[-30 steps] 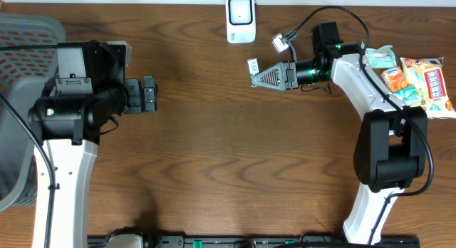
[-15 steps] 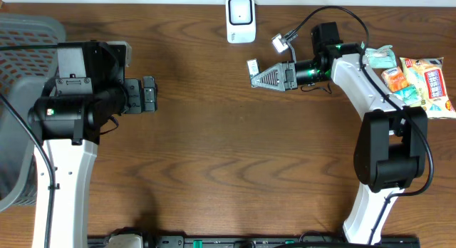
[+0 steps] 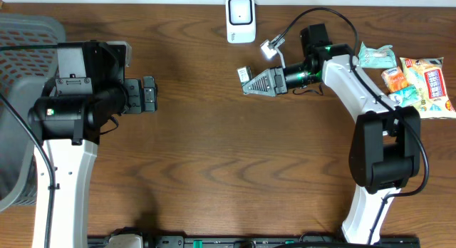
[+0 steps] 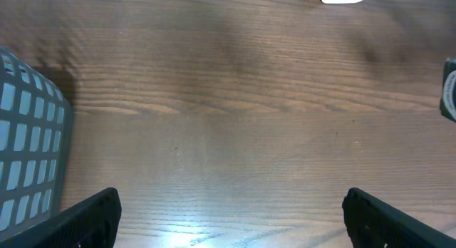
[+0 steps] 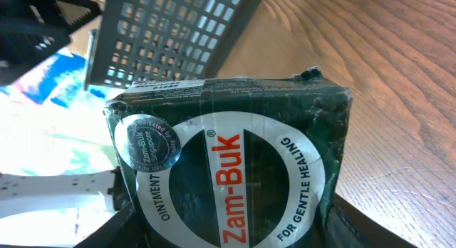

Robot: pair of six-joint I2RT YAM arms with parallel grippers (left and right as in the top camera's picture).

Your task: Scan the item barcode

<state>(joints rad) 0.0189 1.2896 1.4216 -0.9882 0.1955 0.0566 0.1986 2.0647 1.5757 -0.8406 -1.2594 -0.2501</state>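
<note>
The right tool (image 3: 249, 83) was partly closed, its jaws clamped on a small dark green ointment box (image 3: 244, 73) held out at the end of the arm. In the right wrist view the box (image 5: 228, 169) filled most of the frame. Its round white label with red lettering faced the camera, and a dark finger (image 5: 360, 230) pressed against each lower side. A paler strip ran along the top edge of the box, but its print was too small to read. From above, the box sat just in front of the white scanner (image 3: 241, 18), which stood at the far edge of the tabletop (image 3: 214, 169). The box was near the scanner and a little to one side, and did not touch it. Beyond the right arm's elbow, a cluster of colourful snack packets (image 3: 420, 80) lay on the wood. Across the tabletop the left tool (image 3: 148, 95) was spread fully wide and gripped nothing. In its own wrist view the left tool (image 4: 231, 205) had only bare wood grain between its two black fingers (image 4: 85, 219). A grey mesh basket (image 3: 21, 41) stood beside that arm at the edge of the tabletop.
</note>
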